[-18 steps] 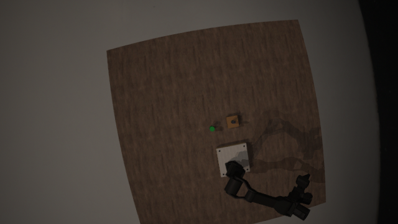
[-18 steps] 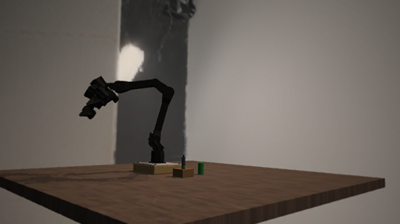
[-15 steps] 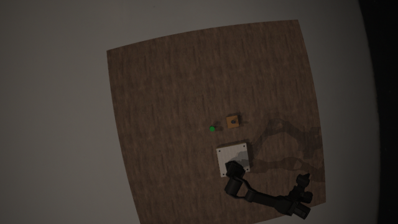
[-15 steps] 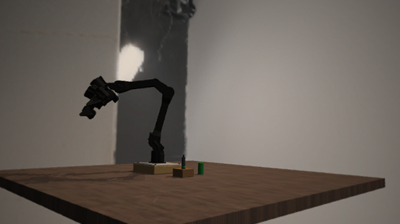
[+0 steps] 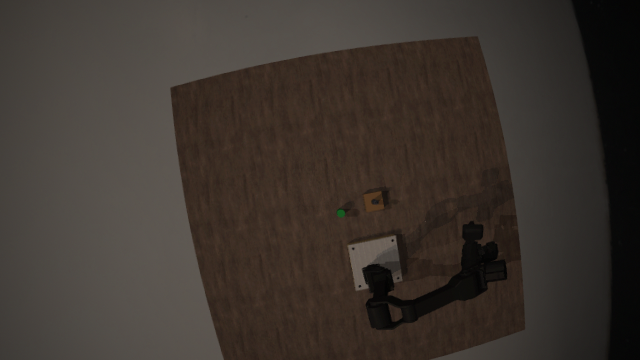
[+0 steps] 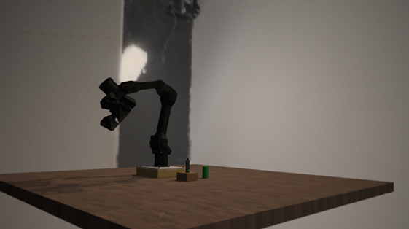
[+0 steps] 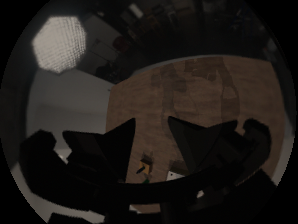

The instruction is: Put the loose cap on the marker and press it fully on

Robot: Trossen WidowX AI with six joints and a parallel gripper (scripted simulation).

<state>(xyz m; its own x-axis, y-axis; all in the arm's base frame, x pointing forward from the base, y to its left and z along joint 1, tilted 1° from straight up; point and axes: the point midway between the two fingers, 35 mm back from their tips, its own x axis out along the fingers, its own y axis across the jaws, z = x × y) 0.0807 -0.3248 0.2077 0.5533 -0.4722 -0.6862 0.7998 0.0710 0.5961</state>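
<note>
Cap (image 5: 341, 213) loose on the worktop (image 5: 280, 150), the claw (image 6: 110, 123) high and away from it, holding nothing.

From the left in the top view: the green cap stands upright on the wood, apart from the holder block (image 5: 374, 201) just to its right; the marker (image 5: 375, 201) stands upright in that tan block, uncapped; below the block sits the pale base plate (image 5: 376, 260) carrying the arm (image 5: 435, 295), whose links bend out to the right over the worktop's edge region; in the exterior view the order reverses, with the claw raised at the left, then the marker (image 6: 187, 164) in its block (image 6: 187, 176), then the cap (image 6: 205, 171); the wrist view shows the claw's fingers roughly half spread with the wood and the holder block visible between them, far below.
</note>
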